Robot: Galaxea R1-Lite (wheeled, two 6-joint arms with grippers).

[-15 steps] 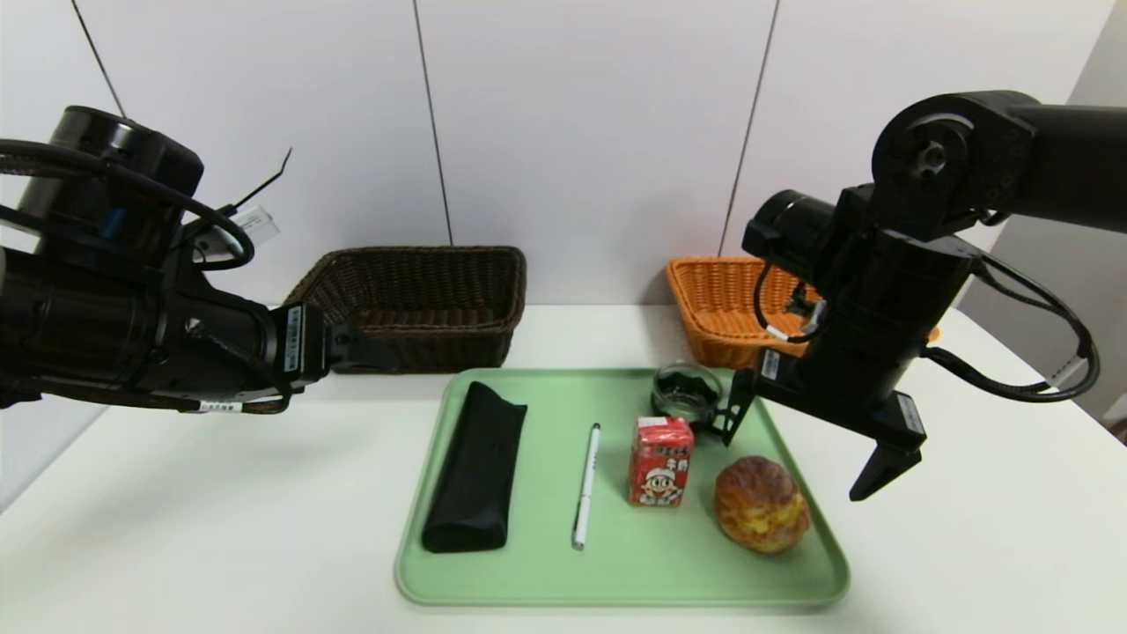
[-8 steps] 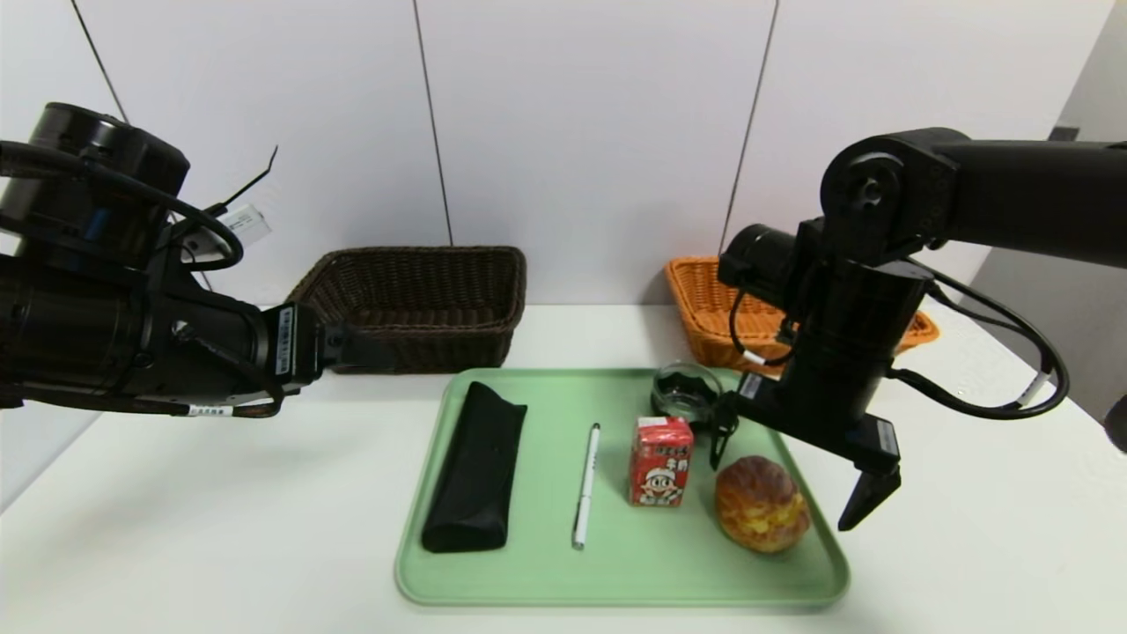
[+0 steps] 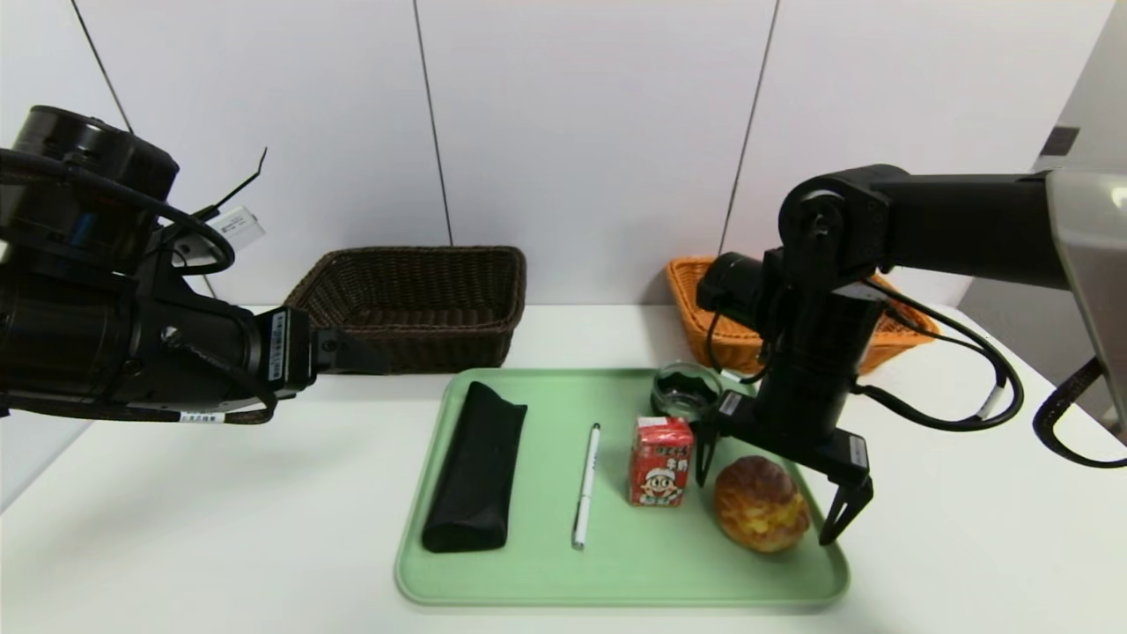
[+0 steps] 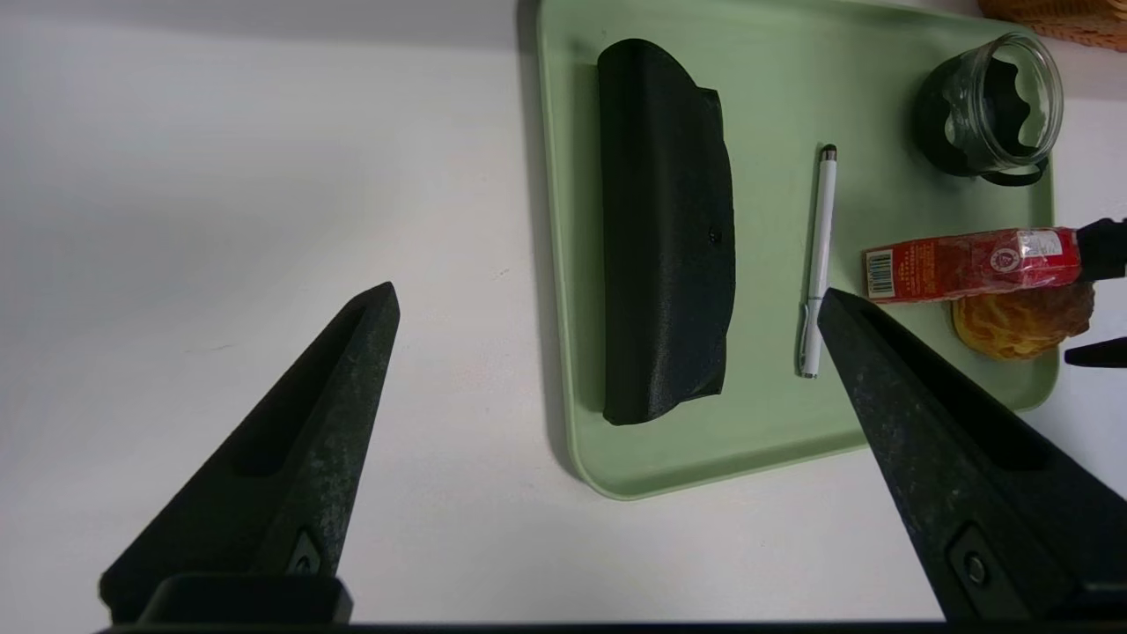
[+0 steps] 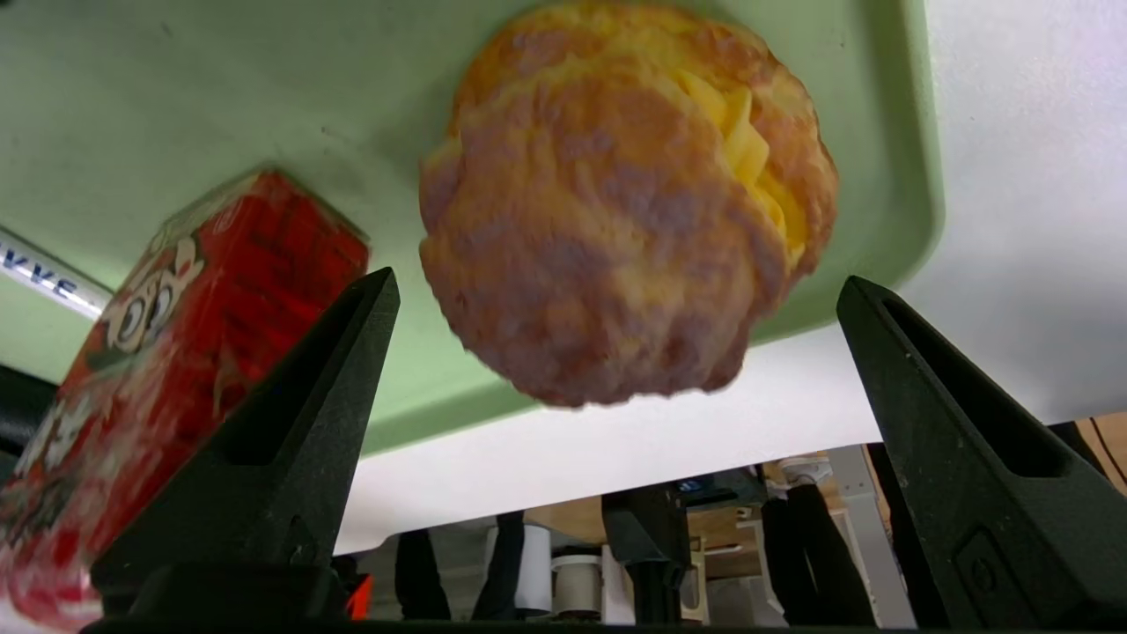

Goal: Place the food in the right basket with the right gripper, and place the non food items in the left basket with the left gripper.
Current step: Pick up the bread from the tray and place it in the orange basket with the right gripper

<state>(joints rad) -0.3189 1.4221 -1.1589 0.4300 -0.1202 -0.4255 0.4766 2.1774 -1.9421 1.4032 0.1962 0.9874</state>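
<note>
White pen [image 5: 55,273], right wrist view: partial lettering "VVE"; red drink carton [image 3: 660,462], head view: Chinese characters "牛奶".

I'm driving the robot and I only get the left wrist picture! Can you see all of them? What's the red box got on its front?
Observer: In the head view, the red drink carton has a cartoon face on it.
Operator: Cool! And where's the other basket, the dark one?
Observer: The dark brown basket stands behind the green tray, over on the robot's left.
Operator: Is the right gripper ready for the bun?
Observer: In the right wrist view, the right gripper is open, with the bun showing between its fingers, not gripped.
</note>
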